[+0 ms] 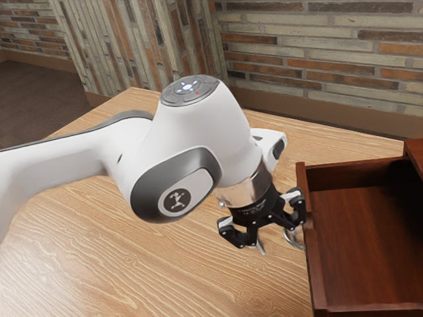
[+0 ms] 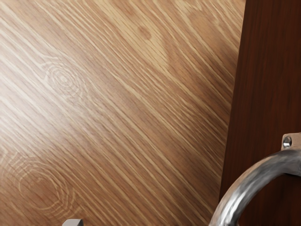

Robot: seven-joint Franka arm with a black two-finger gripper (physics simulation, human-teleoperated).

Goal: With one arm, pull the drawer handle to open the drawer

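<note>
A light wooden table (image 2: 117, 108) with slanting grain and knots lies beside a dark reddish-brown drawer front (image 2: 270, 70). A curved, brushed metal handle (image 2: 254, 181) arches out from that panel. Its end meets a small mounting plate (image 2: 292, 136), which carries one screw (image 2: 287, 141).

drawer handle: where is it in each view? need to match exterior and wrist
Exterior view: drawer handle, low and right of centre, a metal loop on the drawer's front panel.
Wrist view: drawer handle, a curved metal bar against that dark panel.
Shared landmark: the front panel's edge meeting the light wooden table.
</note>
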